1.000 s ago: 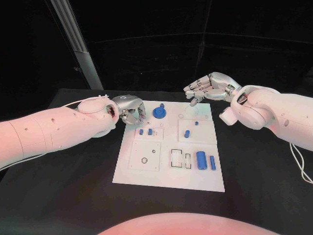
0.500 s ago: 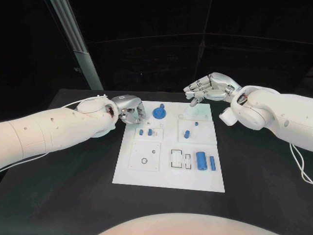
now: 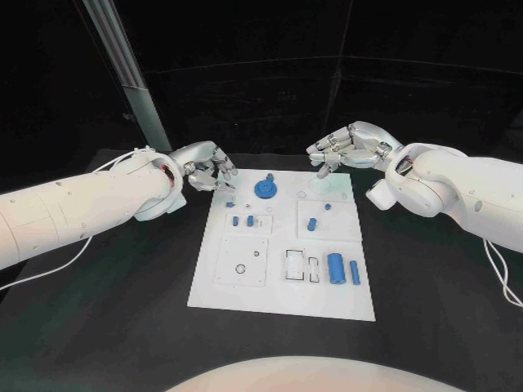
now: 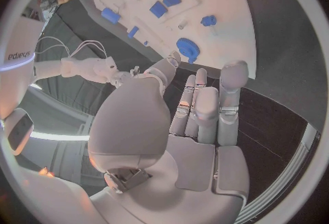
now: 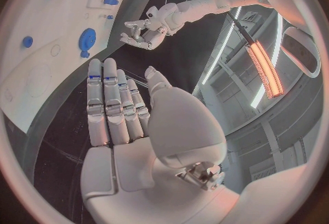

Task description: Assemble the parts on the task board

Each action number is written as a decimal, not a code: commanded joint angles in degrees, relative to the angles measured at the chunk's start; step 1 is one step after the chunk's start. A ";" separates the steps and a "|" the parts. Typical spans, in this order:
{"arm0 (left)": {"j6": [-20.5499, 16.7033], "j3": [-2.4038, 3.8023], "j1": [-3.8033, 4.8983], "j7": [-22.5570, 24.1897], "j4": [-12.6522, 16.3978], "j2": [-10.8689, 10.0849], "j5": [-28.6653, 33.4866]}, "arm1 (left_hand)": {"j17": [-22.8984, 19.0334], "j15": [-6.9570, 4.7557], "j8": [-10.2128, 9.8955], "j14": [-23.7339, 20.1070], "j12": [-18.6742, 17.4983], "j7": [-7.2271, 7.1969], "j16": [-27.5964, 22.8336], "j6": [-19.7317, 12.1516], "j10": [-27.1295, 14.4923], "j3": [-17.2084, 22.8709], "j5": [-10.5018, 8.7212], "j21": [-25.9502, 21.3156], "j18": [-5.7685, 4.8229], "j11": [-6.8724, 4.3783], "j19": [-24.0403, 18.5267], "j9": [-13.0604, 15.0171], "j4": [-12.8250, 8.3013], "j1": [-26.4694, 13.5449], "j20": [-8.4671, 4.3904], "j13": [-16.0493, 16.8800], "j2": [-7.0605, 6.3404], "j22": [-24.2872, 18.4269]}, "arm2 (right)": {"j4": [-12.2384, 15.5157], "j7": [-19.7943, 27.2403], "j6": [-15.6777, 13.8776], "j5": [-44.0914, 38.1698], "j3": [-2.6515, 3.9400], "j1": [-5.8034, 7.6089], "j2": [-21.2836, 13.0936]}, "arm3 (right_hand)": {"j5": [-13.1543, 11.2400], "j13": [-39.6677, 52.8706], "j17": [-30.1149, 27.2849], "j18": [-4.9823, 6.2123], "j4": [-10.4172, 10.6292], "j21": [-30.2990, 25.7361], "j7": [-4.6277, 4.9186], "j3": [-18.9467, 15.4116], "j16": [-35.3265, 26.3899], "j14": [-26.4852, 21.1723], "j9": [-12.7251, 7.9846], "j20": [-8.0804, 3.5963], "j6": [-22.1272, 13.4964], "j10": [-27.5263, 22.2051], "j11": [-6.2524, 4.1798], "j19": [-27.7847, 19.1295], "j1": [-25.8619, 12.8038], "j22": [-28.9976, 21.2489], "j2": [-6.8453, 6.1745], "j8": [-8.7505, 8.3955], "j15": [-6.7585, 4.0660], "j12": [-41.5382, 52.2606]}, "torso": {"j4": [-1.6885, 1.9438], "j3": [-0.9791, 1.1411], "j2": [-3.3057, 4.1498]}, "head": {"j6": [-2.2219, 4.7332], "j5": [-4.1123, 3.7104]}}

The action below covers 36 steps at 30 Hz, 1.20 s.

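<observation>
Blue plastic parts, small and hard-looking, lie scattered over the flat white rectangular task board [image 3: 288, 245] in the middle of the black table [image 3: 120, 318], and nothing is in hand yet. At the board's far end stands the round blue gear-like disc [image 3: 265, 189]; toward the board's near right corner lie the stout blue cylinder [image 3: 336, 266] and, just beside it, the slimmer blue peg [image 3: 355, 272]; around the board's middle sit several smaller blue pins [image 3: 248, 220] and a short blue bar [image 3: 314, 223] in its square recess. The silver left hand [image 3: 203, 169] hovers just off the board's far left corner, fingers curled and holding nothing; the silver right hand [image 3: 346, 148] hangs above the board's far right corner, fingers loosely bent and likewise free. In each wrist view the palm is bare, fingers bent. These pieces are probably light, stiff and smooth, so they could slip or roll under a careless touch, especially the cylinder and peg lying on their sides. A pinch across the round sides, near mid-length, looks best for those two; the gear is likely safest taken by its toothed rim. The tiny pins would need a delicate fingertip hold.
</observation>
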 commanded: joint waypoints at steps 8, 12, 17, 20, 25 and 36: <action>8.27 0.21 1.33 -0.45 -0.22 -1.59 3.68 | -5.09 0.83 8.93 -5.06 12.62 0.46 -1.31 -7.61 -10.94 -7.44 1.61 -8.90 2.08 0.70 -4.64 2.67 0.32 2.56 0.91 7.32 0.80 -6.44 | -0.02 0.31 0.07 -0.03 0.03 0.11 -0.05 | 0.32 -0.03 -0.07 0.72 0.20 -0.35 0.17 0.27 -0.22 -0.07 0.01 0.19 -0.28 -0.37 0.17 0.37 -0.09 -0.06 0.30 0.21 0.40 0.37 | 0.08 -0.02 -0.01 | -0.14 0.23; 9.34 0.13 1.15 -1.85 -1.11 -0.69 -4.33 | -5.45 1.00 12.06 -5.14 15.30 0.68 -1.04 -8.15 -12.60 -7.75 1.72 -8.61 2.11 0.73 -4.30 3.41 0.31 3.82 0.94 8.29 1.56 -6.14 | -0.06 0.31 0.09 -0.05 0.03 0.11 0.02 | 0.32 -0.03 -0.07 0.72 0.20 -0.35 0.17 0.27 -0.22 -0.07 0.01 0.19 -0.28 -0.37 0.17 0.37 -0.09 -0.06 0.30 0.21 0.40 0.37 | -0.01 -0.02 0.00 | -0.09 0.57; 8.26 0.07 0.43 -2.47 -1.73 0.43 -11.34 | -6.60 1.14 13.33 -5.39 15.07 0.68 -1.44 -7.61 -13.96 -7.91 1.72 -9.40 2.27 0.89 -4.44 3.50 0.54 4.11 1.05 7.69 1.76 -6.74 | -0.09 0.31 0.07 -0.08 0.03 0.11 0.06 | 0.32 -0.03 -0.07 0.72 0.20 -0.35 0.17 0.27 -0.22 -0.07 0.01 0.19 -0.28 -0.37 0.17 0.37 -0.09 -0.06 0.30 0.21 0.40 0.37 | -0.03 -0.02 0.02 | -0.06 0.60; 7.56 0.05 0.03 -2.59 -1.82 1.01 -14.37 | -6.68 0.93 14.14 -5.11 15.06 0.17 -1.41 -6.63 -13.47 -8.19 1.68 -8.95 2.25 0.56 -4.04 3.49 0.84 4.12 0.98 7.16 1.83 -6.37 | -0.10 0.30 0.05 -0.11 0.03 0.11 0.08 | 0.32 -0.03 -0.07 0.72 0.20 -0.35 0.17 0.27 -0.22 -0.07 0.01 0.19 -0.28 -0.37 0.17 0.37 -0.09 -0.06 0.30 0.21 0.40 0.37 | -0.02 0.00 0.02 | -0.08 0.66; 6.73 0.03 -0.50 -2.49 -1.91 1.97 -16.99 | -6.19 0.11 15.03 -3.90 13.85 -1.07 -1.07 -3.70 -10.62 -7.85 1.67 -7.24 1.95 -0.40 -2.57 3.00 1.20 5.02 0.26 5.28 2.66 -4.99 | -0.11 0.28 0.00 -0.15 0.03 0.11 0.13 | 0.32 -0.03 -0.08 0.72 0.21 -0.36 0.17 0.27 -0.22 -0.07 0.01 0.19 -0.28 -0.37 0.17 0.37 -0.09 -0.06 0.30 0.21 0.40 0.38 | -0.04 0.01 0.01 | -0.06 0.72; 9.41 -0.07 -1.28 -4.49 -2.74 3.86 -21.41 | -3.65 -0.84 12.25 -0.99 6.01 -1.98 0.02 1.62 -2.55 -3.53 1.71 -1.82 0.80 -1.32 0.84 0.47 1.77 6.23 -0.82 0.16 2.78 -0.35 | -0.14 0.27 -0.07 -0.18 0.03 0.11 0.24 | 0.28 -0.03 -0.11 0.72 0.28 -0.46 0.17 0.35 -0.21 -0.07 0.01 0.19 -0.28 -0.41 0.17 0.42 -0.12 -0.06 0.34 0.24 0.40 0.45 | -0.04 0.00 -0.01 | -0.14 0.78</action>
